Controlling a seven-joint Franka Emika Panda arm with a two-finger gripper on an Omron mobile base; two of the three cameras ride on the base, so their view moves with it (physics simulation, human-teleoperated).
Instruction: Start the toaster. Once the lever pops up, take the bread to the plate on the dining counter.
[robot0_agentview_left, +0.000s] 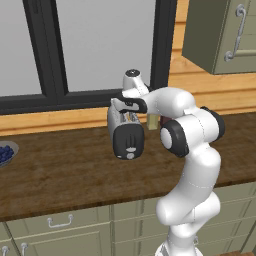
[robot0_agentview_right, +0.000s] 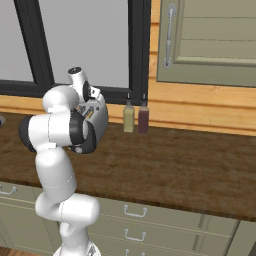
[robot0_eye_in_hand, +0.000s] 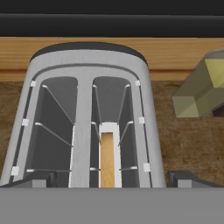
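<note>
The silver toaster (robot0_agentview_left: 125, 134) stands on the wood counter under the window, its black end panel with slider and knob facing the base. It is partly hidden behind the arm in the right base view (robot0_agentview_right: 99, 116). In the hand view I look straight down into its two slots (robot0_eye_in_hand: 83, 131). The bread (robot0_eye_in_hand: 107, 159), a thin tan slice, sits low in the right slot. My gripper (robot0_eye_in_hand: 109, 181) hovers just above the toaster's top, open, its fingertips (robot0_eye_in_hand: 33, 179) spread about as wide as the toaster body, holding nothing. The plate and the dining counter are out of view.
An olive bottle (robot0_agentview_right: 128, 117) and a dark red bottle (robot0_agentview_right: 143, 118) stand against the wall right of the toaster; the olive one (robot0_eye_in_hand: 199, 94) is close by in the hand view. A grey bowl of blue berries (robot0_agentview_left: 5, 152) sits at far left. Cabinet drawers (robot0_agentview_left: 60, 222) run below.
</note>
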